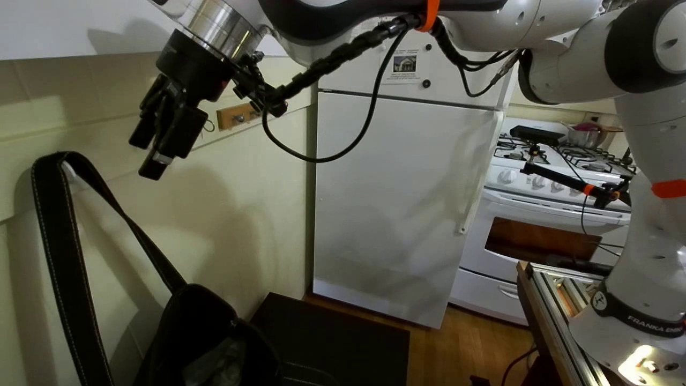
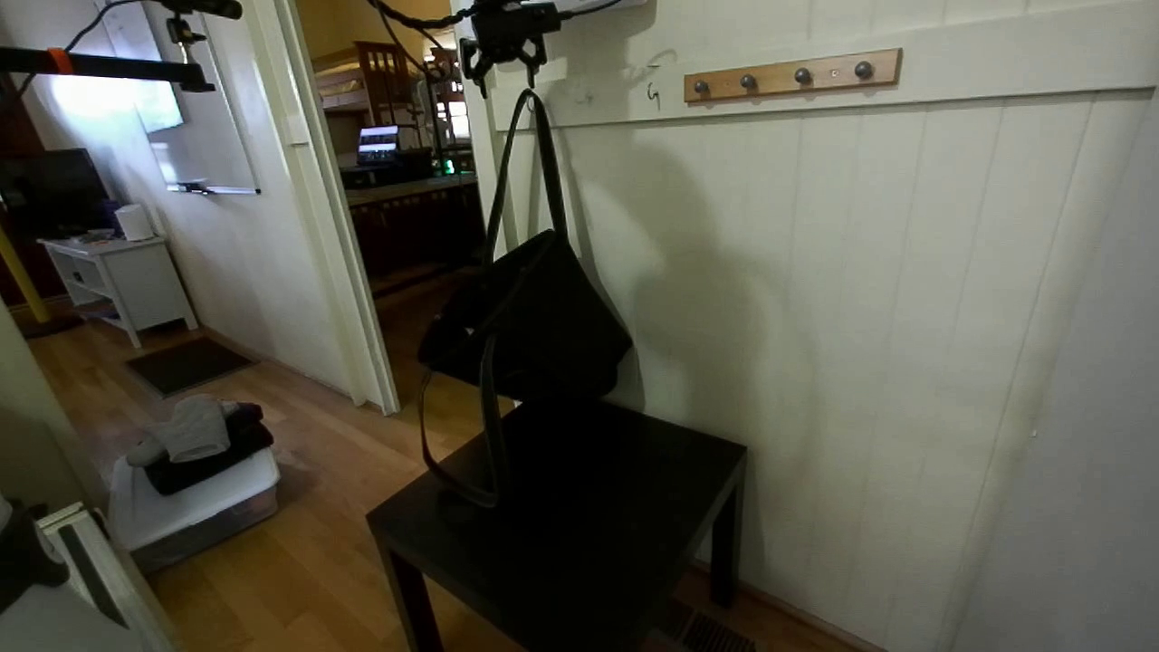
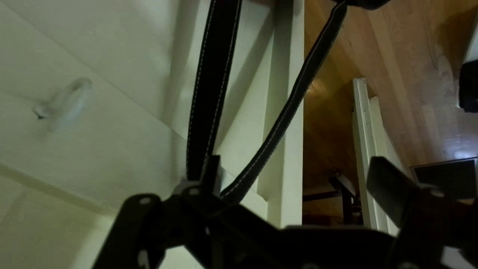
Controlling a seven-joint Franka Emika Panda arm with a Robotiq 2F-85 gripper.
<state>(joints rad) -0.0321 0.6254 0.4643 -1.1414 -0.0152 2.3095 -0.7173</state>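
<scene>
We see the gripper (image 3: 294,160) spread wide near a strap (image 3: 213,82). By that strap, a bag (image 2: 561,326) hangs on the wall (image 2: 860,272) above a table (image 2: 634,489).

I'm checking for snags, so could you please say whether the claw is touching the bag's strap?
Apart: in an exterior view, bare wall shows between the open claw and the strap.

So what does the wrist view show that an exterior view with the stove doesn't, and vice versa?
Of those two, only the wrist view shows the pale doorway trim. Only in an exterior view: the white stove and the white fridge. Both show the open gripper, the black strap, the pale wall and the wooden floor.
</scene>
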